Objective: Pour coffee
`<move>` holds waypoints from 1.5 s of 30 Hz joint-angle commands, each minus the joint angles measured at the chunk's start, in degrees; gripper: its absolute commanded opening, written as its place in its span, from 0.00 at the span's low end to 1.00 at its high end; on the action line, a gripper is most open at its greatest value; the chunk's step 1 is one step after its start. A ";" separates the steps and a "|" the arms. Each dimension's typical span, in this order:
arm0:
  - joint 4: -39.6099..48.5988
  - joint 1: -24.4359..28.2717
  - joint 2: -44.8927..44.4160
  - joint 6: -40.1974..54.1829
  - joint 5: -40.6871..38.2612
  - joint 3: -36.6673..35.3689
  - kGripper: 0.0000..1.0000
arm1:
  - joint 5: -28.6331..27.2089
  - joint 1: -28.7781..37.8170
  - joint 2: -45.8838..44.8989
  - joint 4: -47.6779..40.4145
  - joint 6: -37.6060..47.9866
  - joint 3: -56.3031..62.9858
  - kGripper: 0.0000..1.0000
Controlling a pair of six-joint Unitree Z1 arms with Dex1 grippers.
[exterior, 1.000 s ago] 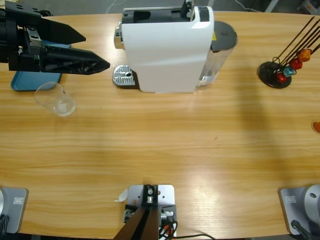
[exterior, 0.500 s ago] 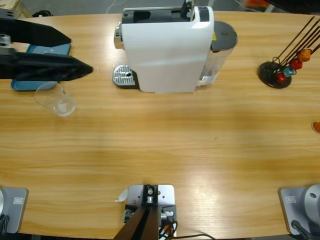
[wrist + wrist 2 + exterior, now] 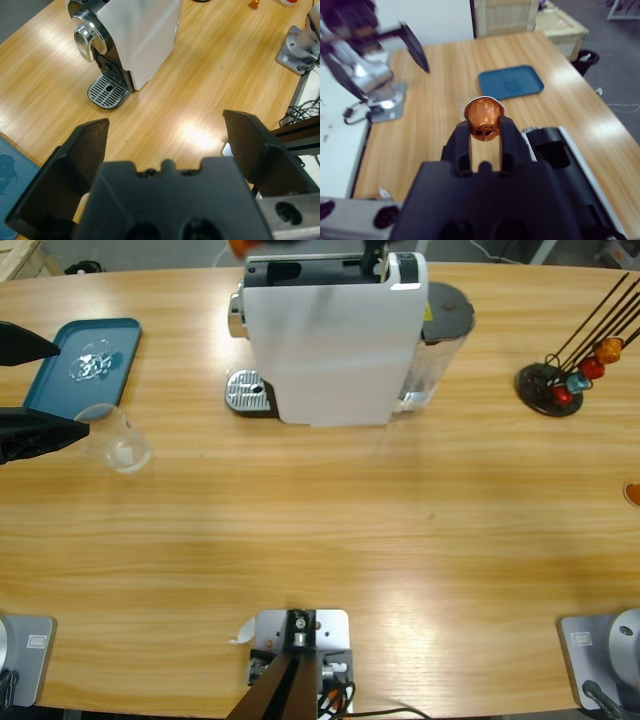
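A: What does the left gripper look like?
B: Matte black: two broad, flat, wedge-shaped jaws on a blocky black body with round recesses.
A: And the right gripper?
B: Matte black too, with two wedge-shaped jaws.

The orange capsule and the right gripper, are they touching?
Touching. The right wrist view shows the orange capsule pinched between the two jaws of the right gripper, with no gap at either side.
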 commanded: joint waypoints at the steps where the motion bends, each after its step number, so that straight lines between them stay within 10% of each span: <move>1: 0.80 -0.14 -0.29 0.62 0.70 2.00 1.00 | -4.04 -0.24 9.24 -1.03 -2.17 -3.82 0.11; 45: -0.60 -0.14 -1.29 0.54 1.14 3.67 1.00 | -18.71 4.56 2.98 -8.61 0.99 7.35 0.11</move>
